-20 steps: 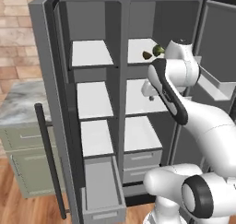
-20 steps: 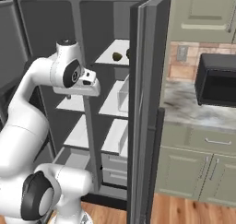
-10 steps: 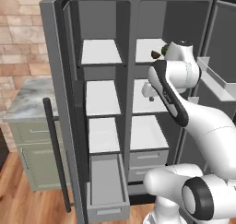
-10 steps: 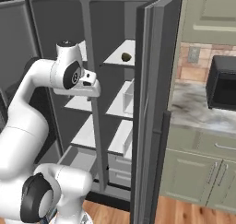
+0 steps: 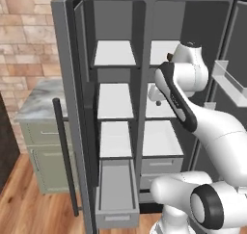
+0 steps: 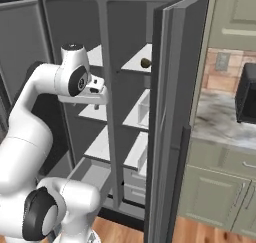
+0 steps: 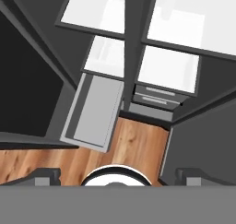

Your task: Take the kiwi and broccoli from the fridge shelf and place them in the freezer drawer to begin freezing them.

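Kiwi sits on the upper right fridge shelf, untouched. Whole scene shifted right vs 1 s ago, so base drove sideways along fridge; things didn't move. Arm raised beside shelf, hand pointing down, empty; tips wide apart. Freezer drawer pulled out, empty. Broccoli can't make out. Looks like approach almost done, pick not started.

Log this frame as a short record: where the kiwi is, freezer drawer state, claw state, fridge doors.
kiwi: on the fridge shelf, upper right compartment
broccoli: not made out
freezer drawer: pulled out at lower left, nothing seen inside
claw: tips spread apart, holding nothing, pointing down at the drawers and floor
fridge doors: both open
task progress: nothing moved yet
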